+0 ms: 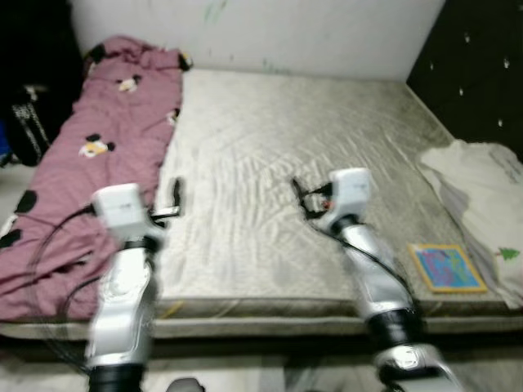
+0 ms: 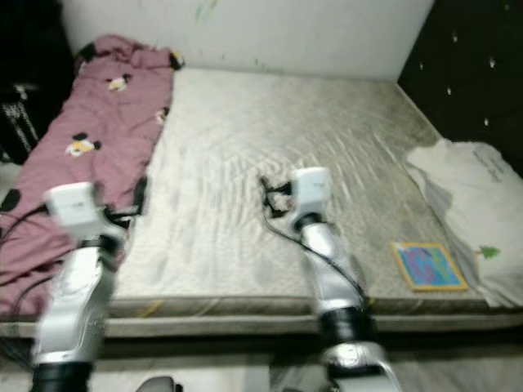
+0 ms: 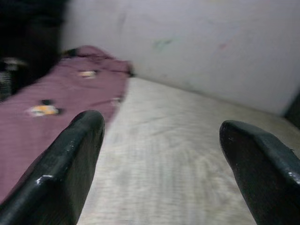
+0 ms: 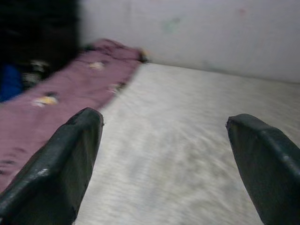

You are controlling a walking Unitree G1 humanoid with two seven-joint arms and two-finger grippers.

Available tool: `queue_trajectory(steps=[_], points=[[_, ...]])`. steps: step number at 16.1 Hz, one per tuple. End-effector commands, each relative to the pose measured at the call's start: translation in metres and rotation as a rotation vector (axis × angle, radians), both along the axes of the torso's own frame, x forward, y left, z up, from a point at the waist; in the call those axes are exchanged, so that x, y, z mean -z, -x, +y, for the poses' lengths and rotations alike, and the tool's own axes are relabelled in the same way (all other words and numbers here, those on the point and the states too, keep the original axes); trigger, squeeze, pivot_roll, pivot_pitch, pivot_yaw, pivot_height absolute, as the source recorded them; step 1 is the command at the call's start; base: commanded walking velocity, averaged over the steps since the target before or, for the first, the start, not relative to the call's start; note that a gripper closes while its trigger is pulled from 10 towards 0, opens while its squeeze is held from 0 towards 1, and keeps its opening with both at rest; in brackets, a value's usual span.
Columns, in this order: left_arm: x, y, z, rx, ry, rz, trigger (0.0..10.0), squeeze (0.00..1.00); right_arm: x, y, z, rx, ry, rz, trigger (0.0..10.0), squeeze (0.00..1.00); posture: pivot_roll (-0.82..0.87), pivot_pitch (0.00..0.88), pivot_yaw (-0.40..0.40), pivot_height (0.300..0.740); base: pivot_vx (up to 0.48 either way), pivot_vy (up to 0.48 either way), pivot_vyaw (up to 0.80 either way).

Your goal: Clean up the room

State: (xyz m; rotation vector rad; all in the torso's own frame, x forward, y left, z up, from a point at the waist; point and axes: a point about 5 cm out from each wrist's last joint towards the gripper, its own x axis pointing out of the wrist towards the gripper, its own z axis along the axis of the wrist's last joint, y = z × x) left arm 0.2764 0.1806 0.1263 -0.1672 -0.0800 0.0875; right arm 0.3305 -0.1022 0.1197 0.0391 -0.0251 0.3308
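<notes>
A bare mattress (image 1: pixel 270 180) spans the bed, its middle open. A pink blanket (image 1: pixel 90 163) lines its left edge, white cloth (image 1: pixel 482 188) its right, a colourful book (image 1: pixel 445 267) near the front-right corner. Left end effector (image 3: pixel 159 154) and right end effector (image 4: pixel 164 159) hover spread, holding nothing.

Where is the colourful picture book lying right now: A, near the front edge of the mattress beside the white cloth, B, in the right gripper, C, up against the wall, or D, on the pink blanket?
A: the picture book lies flat near the front edge of the mattress, beside the white cloth.
</notes>
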Motion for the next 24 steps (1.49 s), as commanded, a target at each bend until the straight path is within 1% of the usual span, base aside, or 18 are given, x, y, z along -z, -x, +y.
queue_trajectory(steps=[1,5,24], points=[[-0.0038,-0.0020,-0.0092,0.035,0.010,-0.019,10.0,0.00,-0.0039,-0.0029,-0.0128,0.033,0.014,-0.015,10.0,0.00,0.06,0.000,-0.058,0.740,0.000,0.480,0.00],[-0.0040,-0.0027,-0.0095,0.036,0.014,-0.019,10.0,0.00,-0.0036,-0.0040,-0.0133,0.035,0.013,-0.010,10.0,0.00,0.06,0.000,-0.059,0.740,0.000,0.480,-0.13],[-0.0042,-0.0045,-0.0097,0.033,0.030,-0.024,10.0,0.00,-0.0032,-0.0063,-0.0132,0.033,0.021,-0.011,10.0,0.00,0.06,0.000,-0.062,0.740,0.000,0.480,0.00]])
